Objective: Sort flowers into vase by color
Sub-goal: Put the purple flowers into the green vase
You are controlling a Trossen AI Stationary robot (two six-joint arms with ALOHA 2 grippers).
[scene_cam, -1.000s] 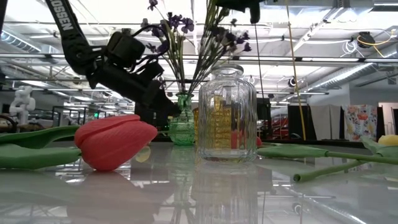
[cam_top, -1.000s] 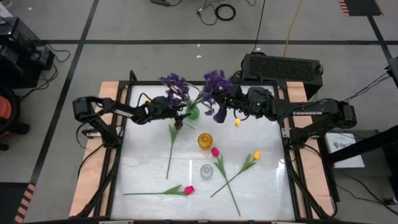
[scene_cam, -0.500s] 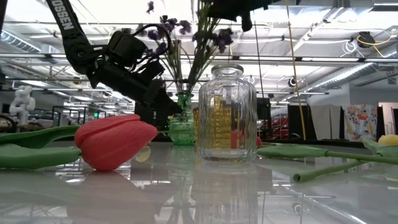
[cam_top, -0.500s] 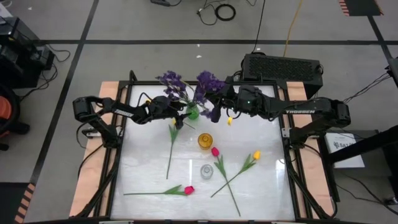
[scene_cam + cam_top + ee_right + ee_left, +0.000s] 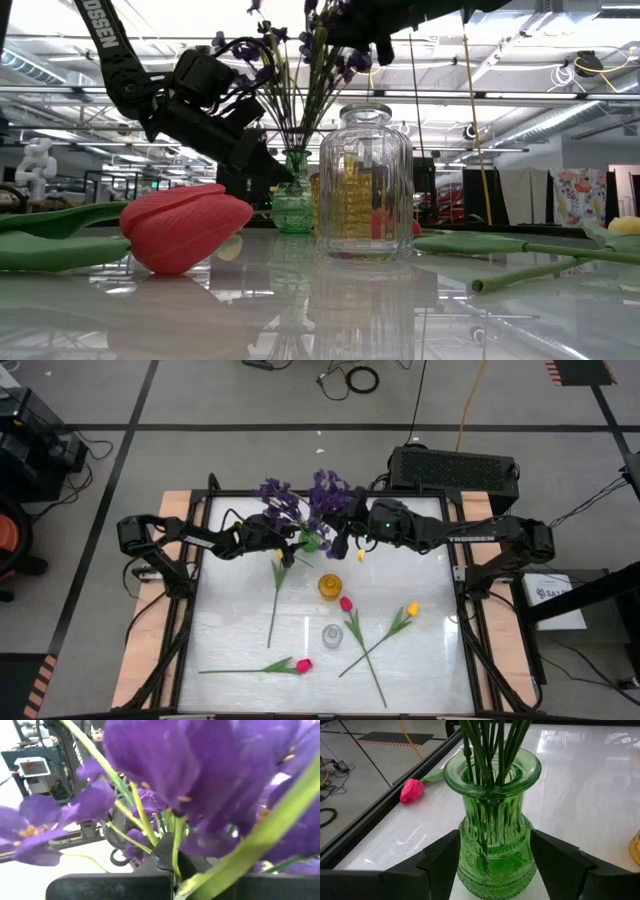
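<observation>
black case [image 5: 455,465] beyond table's far edge | coiled cable [image 5: 362,378] on floor | white figure [image 5: 36,162] in background

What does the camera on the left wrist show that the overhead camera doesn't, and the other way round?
Only the left wrist view shows the left gripper with its fingers on both sides of the green vase, and the stems inside it. Only the high view shows the clear jar, the yellow tulip and the right gripper among the purple sprigs. Both show the green vase and a pink-red tulip.
</observation>
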